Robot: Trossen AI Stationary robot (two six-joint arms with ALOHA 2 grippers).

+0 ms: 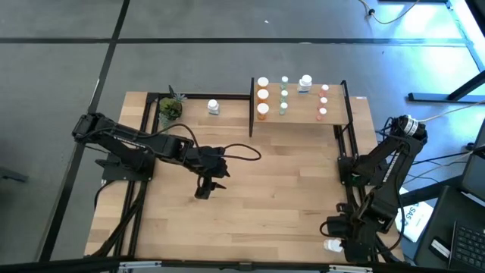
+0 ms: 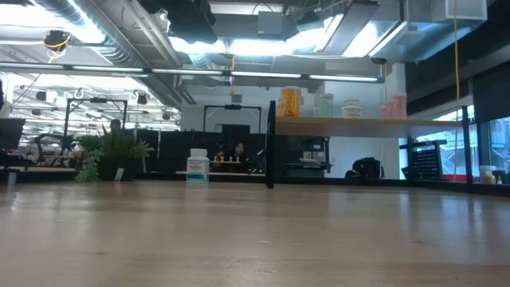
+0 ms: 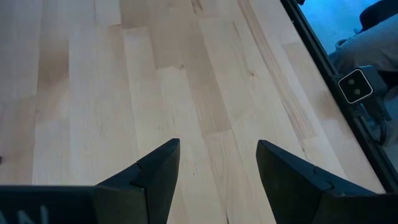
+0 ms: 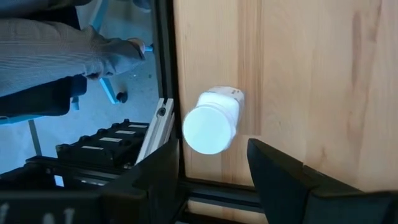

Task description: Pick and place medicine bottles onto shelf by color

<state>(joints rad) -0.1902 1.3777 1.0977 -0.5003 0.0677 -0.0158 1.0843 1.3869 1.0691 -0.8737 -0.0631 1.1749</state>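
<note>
Two arms low, left fingers (image 3: 158, 180) wide over table (image 1: 265, 189), right fingers (image 4: 277, 177) wide above white bottle (image 4: 211, 121)

A small green potted plant (image 1: 170, 108) stands at the far left corner of the light-wood desk (image 1: 250, 197). A person (image 2: 238, 151) sits in the room beyond the desk.

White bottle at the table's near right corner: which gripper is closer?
Right. The right gripper hangs open just above the white bottle at the table's near right corner. The left gripper is open over bare wood mid-table, far off.
</note>
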